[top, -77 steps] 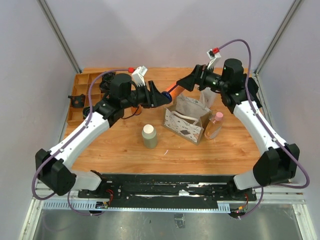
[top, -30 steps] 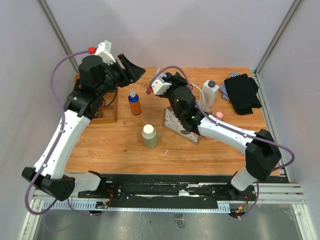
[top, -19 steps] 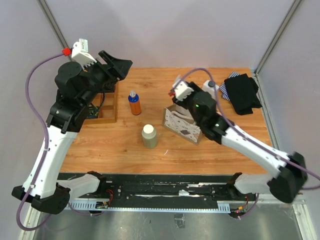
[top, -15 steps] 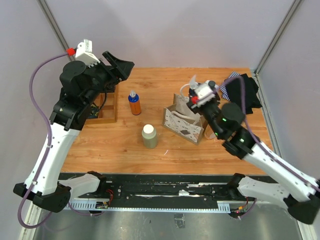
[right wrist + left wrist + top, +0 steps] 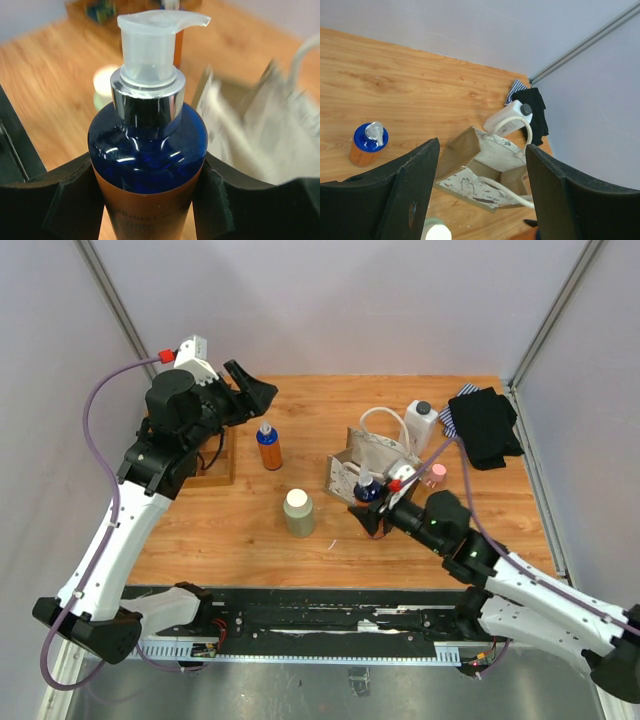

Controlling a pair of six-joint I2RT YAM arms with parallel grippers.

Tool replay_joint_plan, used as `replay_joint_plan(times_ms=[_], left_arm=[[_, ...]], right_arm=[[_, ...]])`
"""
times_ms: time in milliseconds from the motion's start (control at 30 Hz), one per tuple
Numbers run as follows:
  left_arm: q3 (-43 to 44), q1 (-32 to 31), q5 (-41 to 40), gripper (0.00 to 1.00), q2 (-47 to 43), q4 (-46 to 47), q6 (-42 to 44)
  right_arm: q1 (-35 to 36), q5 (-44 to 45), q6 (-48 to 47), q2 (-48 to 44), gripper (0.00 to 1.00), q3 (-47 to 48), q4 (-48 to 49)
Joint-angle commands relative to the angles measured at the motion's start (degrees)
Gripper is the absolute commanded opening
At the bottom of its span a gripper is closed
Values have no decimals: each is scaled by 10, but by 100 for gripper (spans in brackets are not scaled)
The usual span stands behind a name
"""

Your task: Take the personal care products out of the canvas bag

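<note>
The canvas bag [image 5: 378, 462] stands open mid-table; it also shows in the left wrist view [image 5: 487, 162] and, blurred, in the right wrist view [image 5: 265, 130]. My right gripper [image 5: 372, 504] is shut on an orange bottle with a blue top and clear pump [image 5: 147, 150], held at the bag's front side [image 5: 366, 487]. My left gripper [image 5: 252, 390] is open and empty, raised above the table's back left [image 5: 482, 150]. On the table stand another orange bottle [image 5: 268, 446], the olive-beige bottle [image 5: 298, 512], the white bottle [image 5: 421, 425] and the pink-capped bottle [image 5: 436, 473].
A wooden compartment tray [image 5: 212, 464] lies at the back left under my left arm. A black garment with striped cloth [image 5: 484, 426] lies at the back right. The bag's rope handle [image 5: 385, 418] arches up behind it.
My right arm has pulled back from above the bag to its near front side, now holding an orange bottle. My left arm has shifted slightly and stays raised and open.
</note>
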Motion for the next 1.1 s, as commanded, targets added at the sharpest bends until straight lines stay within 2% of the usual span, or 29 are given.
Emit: replay_joint_plan(times_ms=[0, 100, 333, 467, 600, 700, 967, 1000, 1067], left_arm=[[-13, 2, -9, 74, -27, -1, 18], [-18, 2, -6, 75, -28, -5, 20], [-42, 2, 16, 74, -34, 7, 14], [-56, 2, 24, 73, -35, 11, 13], [-67, 2, 30, 73, -41, 15, 11], [-69, 2, 27, 73, -48, 13, 16], [-64, 2, 22, 73, -57, 5, 29], [-65, 2, 22, 73, -58, 5, 29], [-67, 2, 25, 73, -59, 5, 29]], right_arm=[[34, 13, 63, 18, 1, -74, 142], [35, 30, 59, 61, 1, -109, 205], [38, 80, 1, 213, 1, -183, 469], [38, 76, -21, 350, 1, -181, 611], [40, 67, -27, 507, 1, -175, 806], [42, 53, -22, 554, 1, -139, 813], [46, 33, -58, 587, 1, -81, 813], [45, 30, -61, 592, 4, -79, 813], [46, 31, -61, 597, 21, -81, 813]])
